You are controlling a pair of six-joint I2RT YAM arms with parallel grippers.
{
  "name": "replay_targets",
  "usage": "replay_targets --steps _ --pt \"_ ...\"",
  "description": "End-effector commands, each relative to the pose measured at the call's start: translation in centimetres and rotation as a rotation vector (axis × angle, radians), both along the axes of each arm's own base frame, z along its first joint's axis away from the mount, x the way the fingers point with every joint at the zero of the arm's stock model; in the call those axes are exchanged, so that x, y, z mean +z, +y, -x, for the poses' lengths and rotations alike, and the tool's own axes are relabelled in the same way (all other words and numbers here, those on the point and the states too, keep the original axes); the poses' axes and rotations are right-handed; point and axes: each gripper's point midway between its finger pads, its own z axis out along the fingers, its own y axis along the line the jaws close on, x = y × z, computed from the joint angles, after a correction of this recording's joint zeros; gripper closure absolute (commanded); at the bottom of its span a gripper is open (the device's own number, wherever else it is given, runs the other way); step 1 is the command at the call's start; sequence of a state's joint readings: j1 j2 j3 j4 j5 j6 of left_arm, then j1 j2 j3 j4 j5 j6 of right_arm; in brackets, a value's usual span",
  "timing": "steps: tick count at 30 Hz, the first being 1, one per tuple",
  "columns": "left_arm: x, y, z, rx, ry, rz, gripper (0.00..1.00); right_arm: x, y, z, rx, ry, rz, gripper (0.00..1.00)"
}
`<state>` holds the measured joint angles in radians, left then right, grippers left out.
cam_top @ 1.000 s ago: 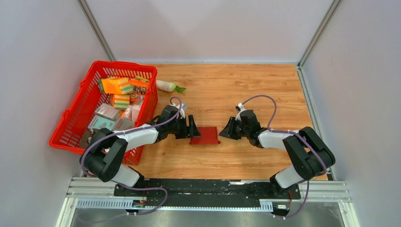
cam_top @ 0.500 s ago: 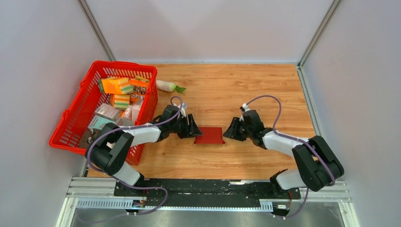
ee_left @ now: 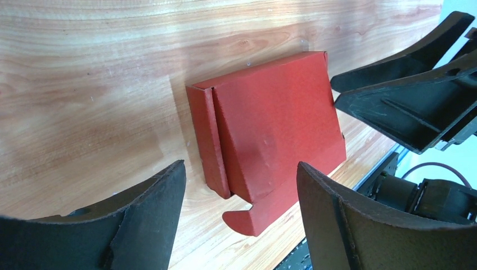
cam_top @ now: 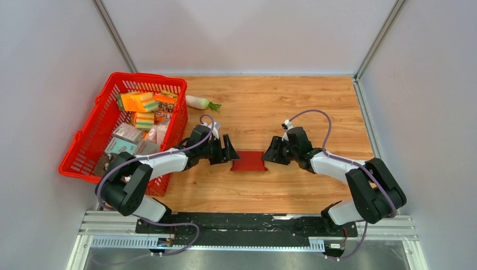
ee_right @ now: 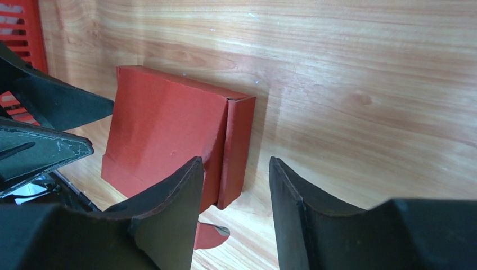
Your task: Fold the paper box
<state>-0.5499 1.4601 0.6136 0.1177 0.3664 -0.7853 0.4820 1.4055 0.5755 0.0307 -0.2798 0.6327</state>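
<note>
I see the box (cam_top: 248, 161) lying mid-table (cam_top: 292, 101), one side panel folded, both arms stretched low toward it from either side, the left gripper (cam_top: 230, 152) spread wide, the right gripper (cam_top: 270, 153) partly open and empty, though I cannot tell whether either tip touches it.

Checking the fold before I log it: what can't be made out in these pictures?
- Inside of the dark red cardboard paper box: every view, covered by its top panel.
- Its curved tab: right wrist view, partly behind a finger of the right gripper.
- The packets in the red plastic mesh basket: top view, labels too small.
</note>
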Motion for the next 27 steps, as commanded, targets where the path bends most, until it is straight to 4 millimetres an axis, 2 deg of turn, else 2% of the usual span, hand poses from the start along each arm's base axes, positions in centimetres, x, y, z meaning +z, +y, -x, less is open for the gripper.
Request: replay_targets --steps 1,5,12,15,20,27 --pt "0.0 -1.1 -0.4 -0.011 0.009 0.050 0.20 0.9 1.9 -0.9 0.066 -0.060 -0.083 0.51" --pt "-0.3 -1.2 -0.7 0.006 0.017 0.054 0.20 -0.5 1.7 -0.3 0.054 -0.024 -0.080 0.55" --pt "-0.8 -1.4 -0.4 -0.004 0.039 0.058 0.20 -2.4 0.3 0.6 0.010 0.014 -0.067 0.75" --pt "-1.1 -1.2 -0.3 -0.001 0.045 0.053 0.20 -2.9 0.0 0.8 0.001 0.023 -0.068 0.79" --pt "-1.6 -1.6 0.0 -0.002 0.073 0.076 0.22 -3.4 -0.9 0.6 -0.039 0.035 -0.060 0.81" --pt "-1.8 -3.1 0.2 -0.017 0.100 0.117 0.27 -4.1 -1.8 0.5 -0.078 0.056 -0.052 0.83"
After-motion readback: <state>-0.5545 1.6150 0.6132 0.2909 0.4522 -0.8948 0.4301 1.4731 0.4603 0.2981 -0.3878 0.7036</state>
